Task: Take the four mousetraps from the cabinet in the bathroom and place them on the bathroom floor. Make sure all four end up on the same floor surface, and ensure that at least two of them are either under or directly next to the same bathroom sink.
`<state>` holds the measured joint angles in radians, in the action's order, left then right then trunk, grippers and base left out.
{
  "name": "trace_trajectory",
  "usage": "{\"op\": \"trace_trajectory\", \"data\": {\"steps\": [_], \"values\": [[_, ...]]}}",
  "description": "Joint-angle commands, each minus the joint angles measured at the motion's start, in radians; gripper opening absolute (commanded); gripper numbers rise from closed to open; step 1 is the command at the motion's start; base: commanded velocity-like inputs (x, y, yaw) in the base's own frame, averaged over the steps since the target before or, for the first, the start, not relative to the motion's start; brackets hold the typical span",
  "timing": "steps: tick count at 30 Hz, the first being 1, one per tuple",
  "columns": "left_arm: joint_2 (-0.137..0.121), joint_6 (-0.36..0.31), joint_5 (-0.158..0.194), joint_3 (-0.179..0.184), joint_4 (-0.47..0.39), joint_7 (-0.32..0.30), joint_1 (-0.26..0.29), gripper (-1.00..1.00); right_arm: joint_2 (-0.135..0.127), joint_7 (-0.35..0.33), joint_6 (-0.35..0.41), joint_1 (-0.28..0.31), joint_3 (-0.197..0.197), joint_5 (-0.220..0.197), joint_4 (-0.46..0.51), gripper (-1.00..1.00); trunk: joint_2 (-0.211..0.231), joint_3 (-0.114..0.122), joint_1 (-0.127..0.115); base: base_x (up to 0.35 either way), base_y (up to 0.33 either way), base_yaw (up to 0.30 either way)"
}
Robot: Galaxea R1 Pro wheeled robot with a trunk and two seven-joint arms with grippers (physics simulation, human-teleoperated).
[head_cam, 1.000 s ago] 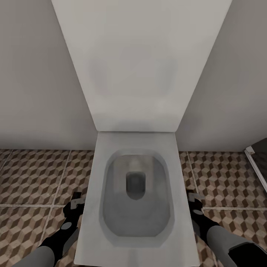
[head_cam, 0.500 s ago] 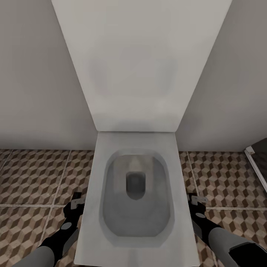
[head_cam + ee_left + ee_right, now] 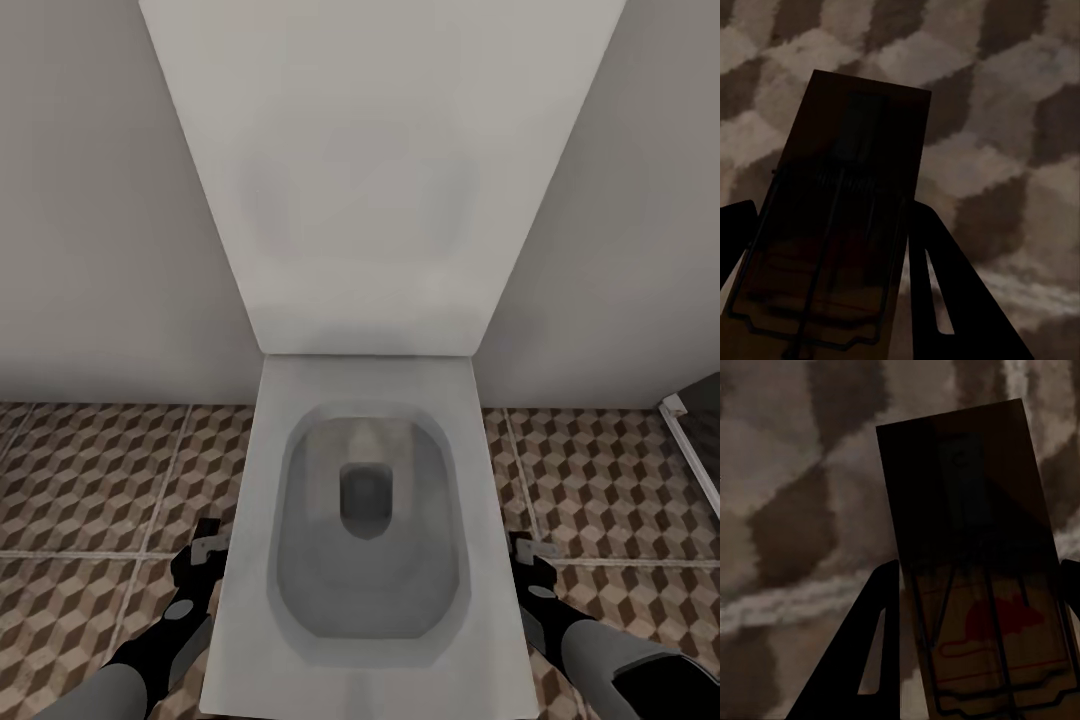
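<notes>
In the left wrist view a mousetrap (image 3: 840, 217) with a brown wooden base and a wire bar sits between my dark fingers (image 3: 945, 300), held just above the bathroom floor (image 3: 1005, 112). The right wrist view has a second mousetrap (image 3: 975, 562), printed with a red mouse, clamped between the right fingers (image 3: 862, 660) over the cube-pattern tiles (image 3: 795, 510). From the head, my left gripper (image 3: 205, 550) hangs low to the left of a toilet and my right gripper (image 3: 528, 555) low to its right. The cabinet and the sink are out of view.
A white toilet (image 3: 365, 380) with its lid raised against the pale wall (image 3: 90, 200) stands straight ahead between my arms. Patterned floor tiles (image 3: 90, 470) lie on both sides of it. A dark panel with a pale frame (image 3: 695, 425) is at the right edge.
My right gripper has drawn slightly back toward me and lower with its mousetrap. The left arm and the view have stayed still.
</notes>
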<state>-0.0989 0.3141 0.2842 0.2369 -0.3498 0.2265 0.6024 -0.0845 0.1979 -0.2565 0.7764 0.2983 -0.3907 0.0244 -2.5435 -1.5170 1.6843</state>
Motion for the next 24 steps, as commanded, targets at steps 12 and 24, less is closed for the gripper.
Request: {"op": "trace_trajectory", "data": {"steps": [12,24], "values": [[-0.001,0.002,0.006,0.009,0.001,0.005,0.0,-1.0,0.005,-0.007,-0.003,0.0,0.01,-0.001,-0.003,-1.0,0.0,-0.001,0.0,0.0,0.0,0.0],[-0.001,0.002,0.006,0.009,0.002,0.005,0.0,-1.0,0.004,-0.024,-0.003,-0.02,0.01,0.0,-0.003,-1.0,0.0,-0.001,0.0,0.0,0.0,0.0]]}}
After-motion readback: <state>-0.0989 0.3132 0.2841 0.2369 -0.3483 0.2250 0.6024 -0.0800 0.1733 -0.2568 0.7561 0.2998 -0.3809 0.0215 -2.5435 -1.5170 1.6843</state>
